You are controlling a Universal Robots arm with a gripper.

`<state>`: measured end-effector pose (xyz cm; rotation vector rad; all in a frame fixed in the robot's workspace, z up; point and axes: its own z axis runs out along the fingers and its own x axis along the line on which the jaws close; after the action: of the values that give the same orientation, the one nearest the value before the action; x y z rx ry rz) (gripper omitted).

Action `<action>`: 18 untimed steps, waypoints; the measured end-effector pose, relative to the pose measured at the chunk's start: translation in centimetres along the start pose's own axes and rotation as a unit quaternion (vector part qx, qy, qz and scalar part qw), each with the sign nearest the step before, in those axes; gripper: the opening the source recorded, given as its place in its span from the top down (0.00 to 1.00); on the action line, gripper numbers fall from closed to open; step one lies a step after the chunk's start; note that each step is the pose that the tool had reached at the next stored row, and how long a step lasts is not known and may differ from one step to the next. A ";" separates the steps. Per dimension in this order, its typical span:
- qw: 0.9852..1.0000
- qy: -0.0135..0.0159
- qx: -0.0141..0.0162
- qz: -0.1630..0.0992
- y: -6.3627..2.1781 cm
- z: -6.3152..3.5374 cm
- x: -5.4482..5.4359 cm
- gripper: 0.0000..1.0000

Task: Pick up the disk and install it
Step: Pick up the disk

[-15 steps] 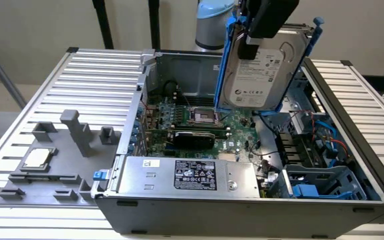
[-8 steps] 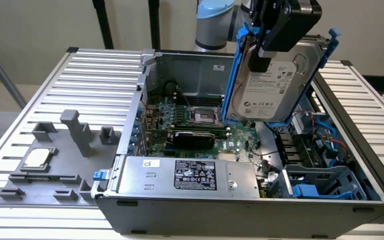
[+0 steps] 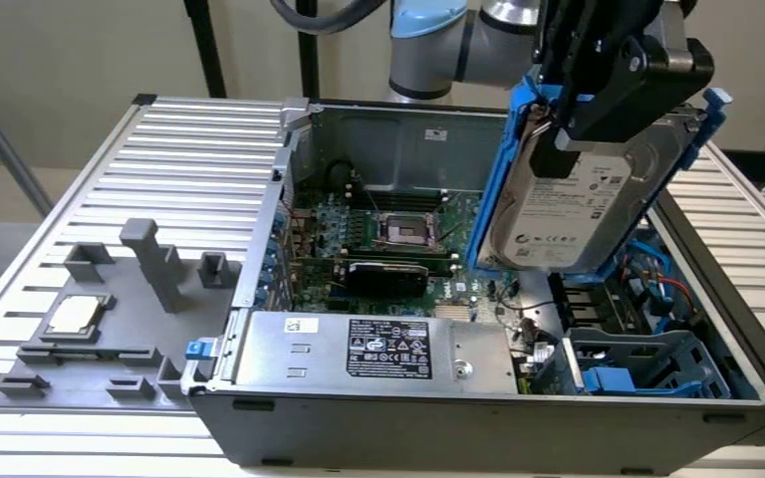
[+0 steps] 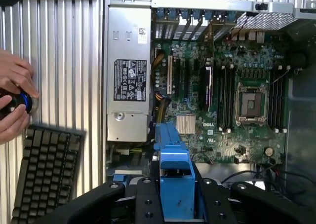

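My gripper (image 3: 566,149) is clamped on the disk (image 3: 582,214) near its top end; I judge it dense, rigid and shock-sensitive, best held by its blue rails.

Computer case (image 3: 489,428) lies open on the counter (image 3: 196,129) | motherboard (image 3: 396,214) inside, power supply (image 3: 303,354) along the near wall, drive cage (image 3: 648,363) at the exterior view's right | disk (image 3: 582,209) tilted in the hand (image 3: 593,124) above that side | chip (image 3: 73,314) on a tray (image 3: 91,373) at the exterior view's left of the case
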<state>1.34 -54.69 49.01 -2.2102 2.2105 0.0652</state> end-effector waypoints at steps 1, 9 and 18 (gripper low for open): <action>1.000 0.000 0.000 0.000 -0.25 0.04 0.3 0.67; 1.000 0.000 0.000 0.000 -2.37 0.40 2.7 0.67; 1.000 0.000 0.000 0.000 -5.98 1.16 4.4 0.67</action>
<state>7.30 -59.09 47.57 -2.2102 2.2105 0.0651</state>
